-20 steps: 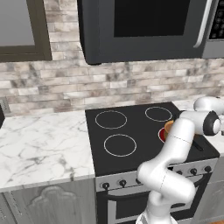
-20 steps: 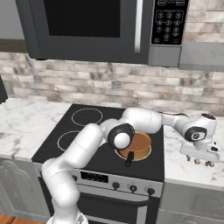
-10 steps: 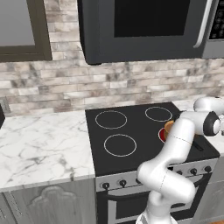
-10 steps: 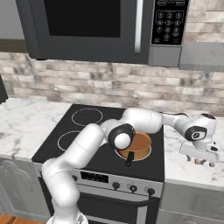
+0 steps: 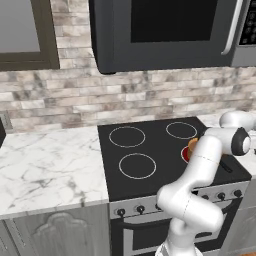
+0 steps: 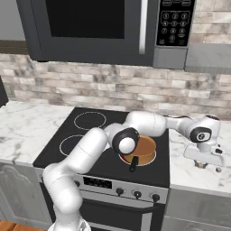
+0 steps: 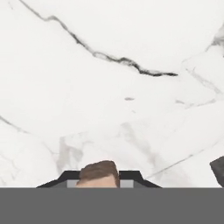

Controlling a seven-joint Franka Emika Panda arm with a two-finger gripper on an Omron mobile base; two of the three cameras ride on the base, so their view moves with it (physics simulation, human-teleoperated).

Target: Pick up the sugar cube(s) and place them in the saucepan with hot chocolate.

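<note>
Close-up, gripper (image 7: 99, 180) grips brown cube (image 7: 99, 171)

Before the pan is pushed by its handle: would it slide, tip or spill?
The pan probably slides rather than tips: it is low and wide, on the smooth cooktop. Its brown filling looks level with the rim, so a jerk may spill it.

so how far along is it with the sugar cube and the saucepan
Done: reaching out to the marble counter right of the stove. In hand: the gripper sits low over the marble, with a small brown-topped lump at the fingertips; whether it is gripped, I cannot tell. Left: carrying it to the saucepan on the front right burner and dropping it in.
</note>
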